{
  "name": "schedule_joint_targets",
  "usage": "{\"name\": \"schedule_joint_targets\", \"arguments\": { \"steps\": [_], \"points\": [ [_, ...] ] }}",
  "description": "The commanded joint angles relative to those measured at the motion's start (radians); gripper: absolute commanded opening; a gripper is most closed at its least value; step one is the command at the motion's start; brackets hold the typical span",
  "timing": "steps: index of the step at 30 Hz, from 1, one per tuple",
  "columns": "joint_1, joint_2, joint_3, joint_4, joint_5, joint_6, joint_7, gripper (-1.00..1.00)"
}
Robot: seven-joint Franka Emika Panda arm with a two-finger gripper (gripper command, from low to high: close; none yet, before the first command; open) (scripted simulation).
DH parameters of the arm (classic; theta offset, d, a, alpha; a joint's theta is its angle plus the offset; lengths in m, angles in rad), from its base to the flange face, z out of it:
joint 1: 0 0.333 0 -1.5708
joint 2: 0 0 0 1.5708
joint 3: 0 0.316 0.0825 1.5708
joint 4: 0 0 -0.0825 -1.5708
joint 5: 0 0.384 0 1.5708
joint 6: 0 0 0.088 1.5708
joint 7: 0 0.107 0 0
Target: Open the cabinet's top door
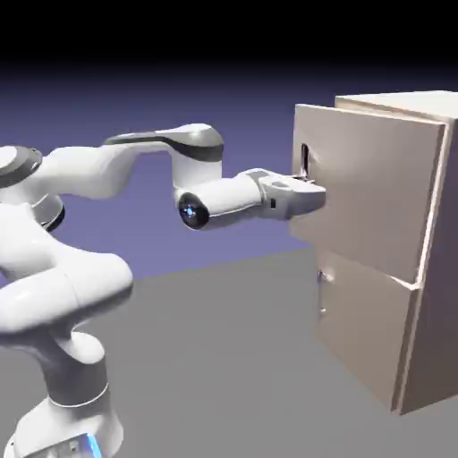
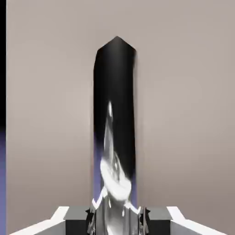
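Blue-violet backdrop fading to black sits behind a grey table (image 1: 224, 340), where the tall beige cabinet (image 1: 429, 268) stands at the right of the exterior view. Its top door (image 1: 376, 188) is swung slightly out from the cabinet body, its free edge standing proud of the lower door (image 1: 362, 331) beneath it. The white arm (image 1: 98, 179) reaches level across to the door's dark vertical handle (image 1: 305, 161), and the gripper (image 1: 309, 190) meets that handle at its lower part. In the hand view the handle (image 2: 115, 119) rises as a dark glossy bar straight up from between the grey fingertips (image 2: 78, 215), which press in close on either side; the gripper appears clamped on it, though reflections blur the contact. Beige door panel fills the surrounding frame.
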Motion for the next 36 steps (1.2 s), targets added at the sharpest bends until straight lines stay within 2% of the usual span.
{"name": "schedule_joint_targets", "arguments": {
  "steps": [1, 13, 23, 29, 36],
  "points": [
    [-0.002, 0.006, -0.020, -0.017, -0.018, -0.042, -0.009, -1.00],
    [-0.164, 0.146, -0.239, -0.105, -0.309, -0.564, -0.152, -1.00],
    [-0.459, 0.427, -0.315, 0.027, -0.694, -0.978, -0.389, -1.00],
    [-0.624, 0.644, -0.269, 0.191, -0.947, -1.104, -0.550, -1.00],
    [-0.748, 0.898, -0.175, 0.391, -1.194, -1.127, -0.665, -1.00]
  ]
}}
